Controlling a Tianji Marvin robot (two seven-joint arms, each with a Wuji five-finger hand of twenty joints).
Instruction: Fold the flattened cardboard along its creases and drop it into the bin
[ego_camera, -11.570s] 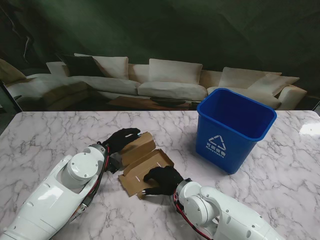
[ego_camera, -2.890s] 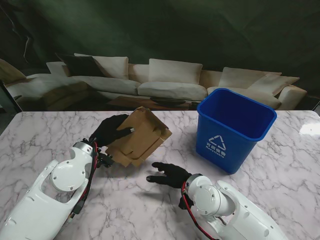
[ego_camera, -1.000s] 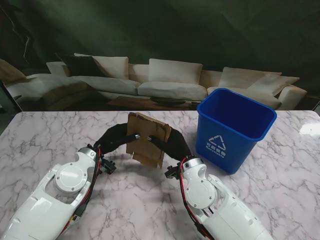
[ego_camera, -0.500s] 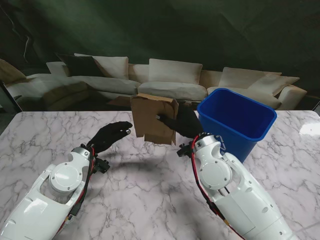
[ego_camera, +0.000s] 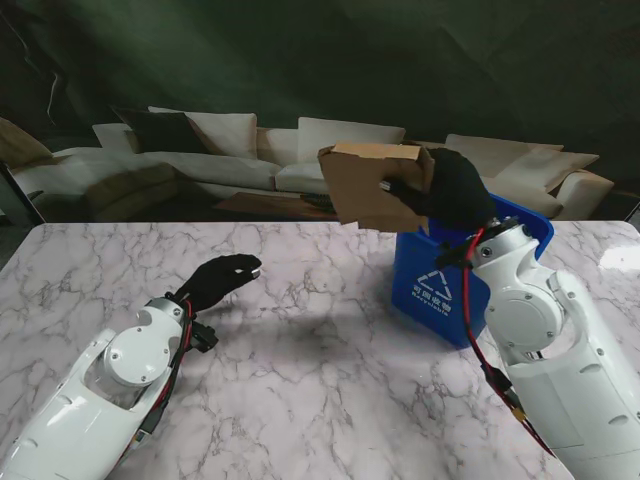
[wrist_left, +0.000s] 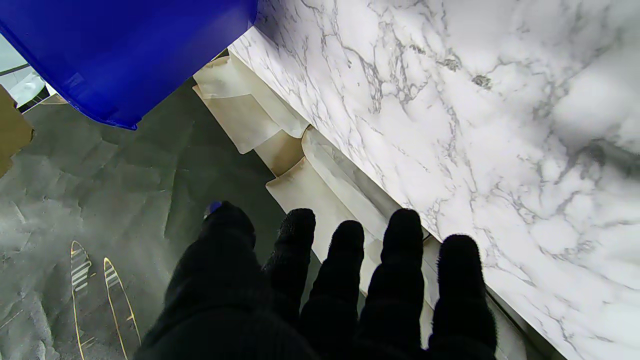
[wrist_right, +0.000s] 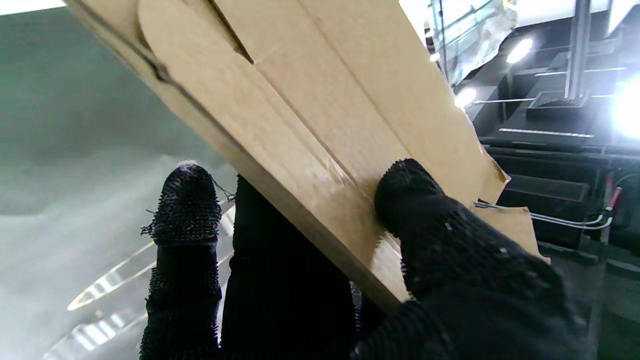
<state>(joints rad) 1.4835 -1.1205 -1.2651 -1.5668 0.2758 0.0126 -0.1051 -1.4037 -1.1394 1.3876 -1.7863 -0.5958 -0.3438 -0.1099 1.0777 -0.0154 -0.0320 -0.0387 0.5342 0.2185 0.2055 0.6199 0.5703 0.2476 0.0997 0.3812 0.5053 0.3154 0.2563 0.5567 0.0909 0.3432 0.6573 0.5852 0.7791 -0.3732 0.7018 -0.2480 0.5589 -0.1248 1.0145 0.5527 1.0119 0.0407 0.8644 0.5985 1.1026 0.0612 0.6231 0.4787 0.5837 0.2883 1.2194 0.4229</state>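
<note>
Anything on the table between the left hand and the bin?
Only bare marble table lies between the left hand and the blue bin, per the stand view.

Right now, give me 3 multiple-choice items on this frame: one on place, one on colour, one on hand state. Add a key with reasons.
1. Where is the folded cardboard?
A. flat on the table
B. held up in the air beside the bin's rim
C. at the bottom of the bin

2. What colour is the bin?
A. blue
B. green
C. grey

3. What is the left hand doing?
A. gripping the cardboard
B. open, holding nothing
C. pressing the bin's wall

Key:
1 B, the right hand pinches it aloft next to the bin's rim.
2 A, its wall is blue with a white recycling mark.
3 B, its fingers are spread with nothing between them.
</note>
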